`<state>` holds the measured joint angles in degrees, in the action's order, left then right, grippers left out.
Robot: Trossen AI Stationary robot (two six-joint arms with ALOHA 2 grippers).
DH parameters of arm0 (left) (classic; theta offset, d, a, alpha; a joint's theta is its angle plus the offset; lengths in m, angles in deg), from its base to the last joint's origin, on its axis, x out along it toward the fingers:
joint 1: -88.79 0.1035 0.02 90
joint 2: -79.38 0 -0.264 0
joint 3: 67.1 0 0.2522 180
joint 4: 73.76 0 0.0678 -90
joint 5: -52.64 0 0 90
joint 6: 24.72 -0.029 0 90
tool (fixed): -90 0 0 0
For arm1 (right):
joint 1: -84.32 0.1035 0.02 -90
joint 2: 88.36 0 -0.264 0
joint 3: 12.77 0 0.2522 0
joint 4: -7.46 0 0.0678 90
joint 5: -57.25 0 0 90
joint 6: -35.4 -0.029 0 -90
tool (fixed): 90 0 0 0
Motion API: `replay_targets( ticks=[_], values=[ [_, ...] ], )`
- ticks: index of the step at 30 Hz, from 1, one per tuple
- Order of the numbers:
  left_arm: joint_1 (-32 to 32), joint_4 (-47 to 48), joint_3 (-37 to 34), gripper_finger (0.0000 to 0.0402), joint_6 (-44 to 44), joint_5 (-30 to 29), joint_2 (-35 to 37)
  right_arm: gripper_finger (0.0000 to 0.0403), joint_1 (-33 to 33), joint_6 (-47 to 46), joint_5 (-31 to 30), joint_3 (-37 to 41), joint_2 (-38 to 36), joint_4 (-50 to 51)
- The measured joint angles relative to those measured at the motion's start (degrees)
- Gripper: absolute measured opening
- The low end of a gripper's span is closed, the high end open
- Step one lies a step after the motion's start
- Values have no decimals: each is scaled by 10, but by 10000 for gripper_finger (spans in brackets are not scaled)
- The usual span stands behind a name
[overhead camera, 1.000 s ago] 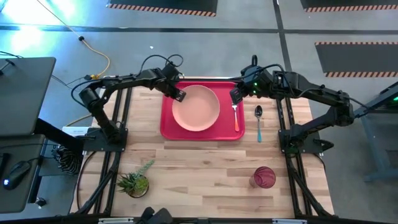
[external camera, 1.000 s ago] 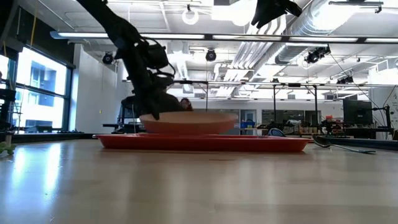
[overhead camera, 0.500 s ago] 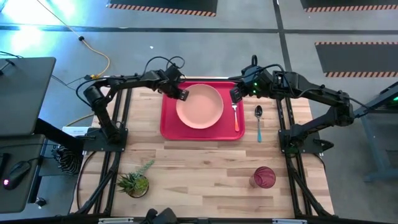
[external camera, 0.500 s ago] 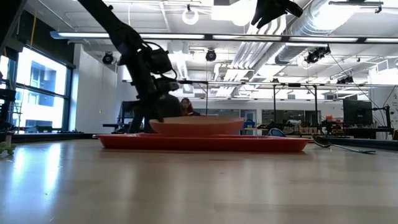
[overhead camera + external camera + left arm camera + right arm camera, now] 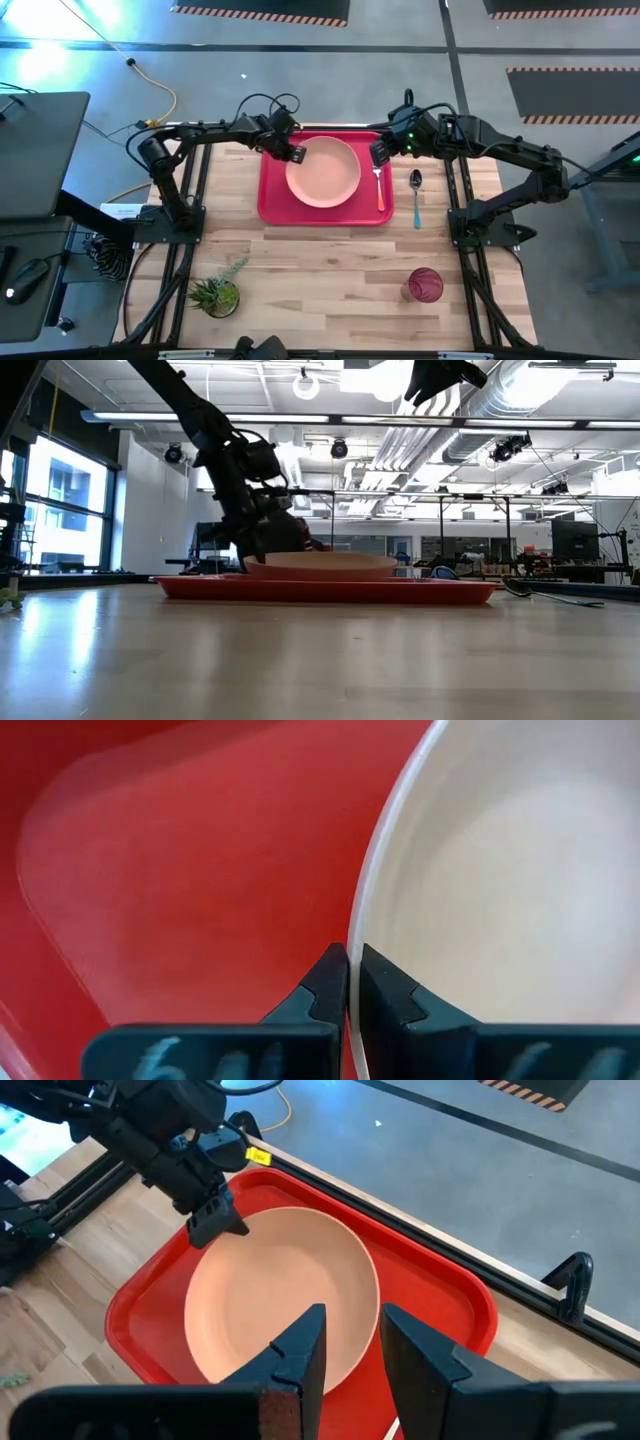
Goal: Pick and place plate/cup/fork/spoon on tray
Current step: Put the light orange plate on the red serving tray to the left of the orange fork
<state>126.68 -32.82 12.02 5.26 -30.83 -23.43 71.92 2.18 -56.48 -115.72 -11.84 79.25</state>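
We see our left gripper [image 5: 293, 154] clamped together on the rim of the plate [image 5: 323, 172], which lies on the tray [image 5: 271, 196] at the table's [image 5: 320, 270] far edge, nearer the tray's far rim than its near one. Our right gripper [image 5: 380, 154] hangs above the tray's far right corner with its fingers [image 5: 298, 1355] apart and holding nothing, just over the fork [image 5: 379, 188] lying along the tray's right rim. The spoon [image 5: 416, 196] rests on the table just right of the tray, and the cup [image 5: 424, 285] stands near the table's near right corner, well apart from the tray.
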Motion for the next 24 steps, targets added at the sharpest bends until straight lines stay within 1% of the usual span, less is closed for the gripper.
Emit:
replay_targets(
  ticks=[8,15,24],
  values=[
    [0,8,0,5,9,-17,0,87,0,1,1,0,0,0],
    [-2,2,0,5,0,-19,0,87,0,2,1,0,0,0],
    [-8,1,0,26,-1,-17,0,87,0,2,1,0,0,0]
  ],
)
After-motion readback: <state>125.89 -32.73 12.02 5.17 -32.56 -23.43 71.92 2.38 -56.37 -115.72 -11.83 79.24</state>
